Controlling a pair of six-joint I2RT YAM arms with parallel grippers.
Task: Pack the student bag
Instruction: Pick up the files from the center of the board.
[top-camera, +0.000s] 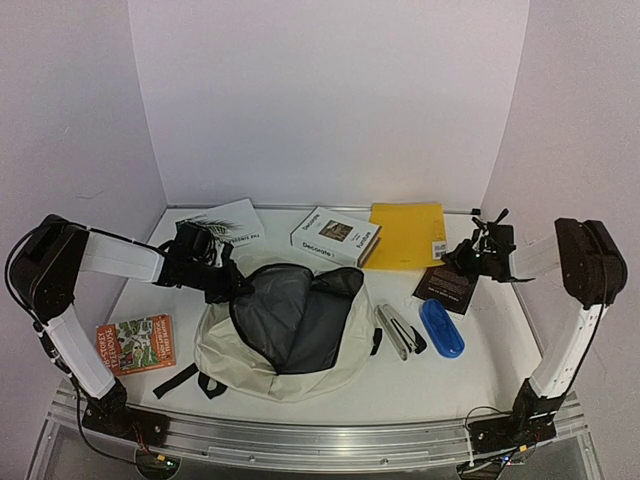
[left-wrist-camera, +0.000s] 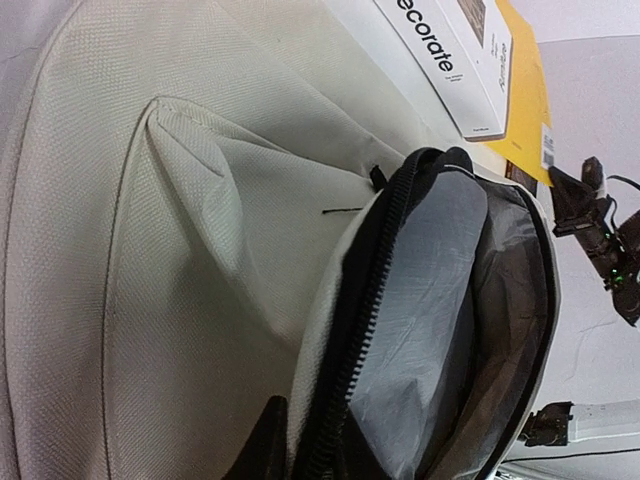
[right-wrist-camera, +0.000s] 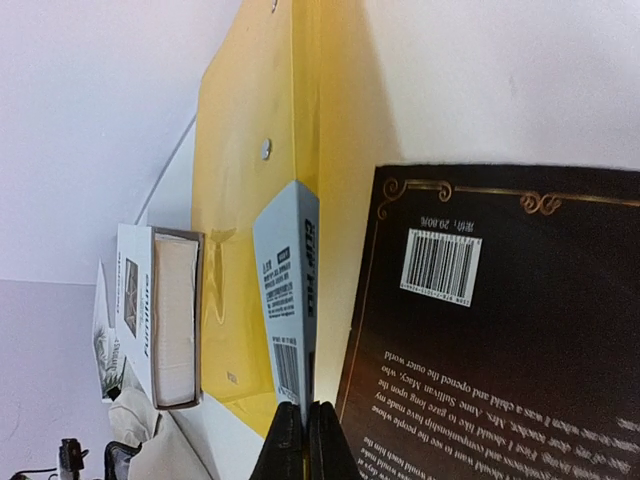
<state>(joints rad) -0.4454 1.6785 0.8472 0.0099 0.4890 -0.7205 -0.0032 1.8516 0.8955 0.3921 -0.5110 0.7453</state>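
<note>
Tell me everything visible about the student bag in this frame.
The student bag is a large cream woven-fabric backpack lying flat on the table. Its main compartment is unzipped and gapes, showing grey lining inside a black zipper. Black straps trail from its near-left edge. The left gripper pinches the opening's far-left rim, propping it up.

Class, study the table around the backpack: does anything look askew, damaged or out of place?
Nothing is spilled or damaged. In the right wrist view, the pale piece by the shut right gripper is just the barcode label wrapped over the yellow folder's edge.
</note>
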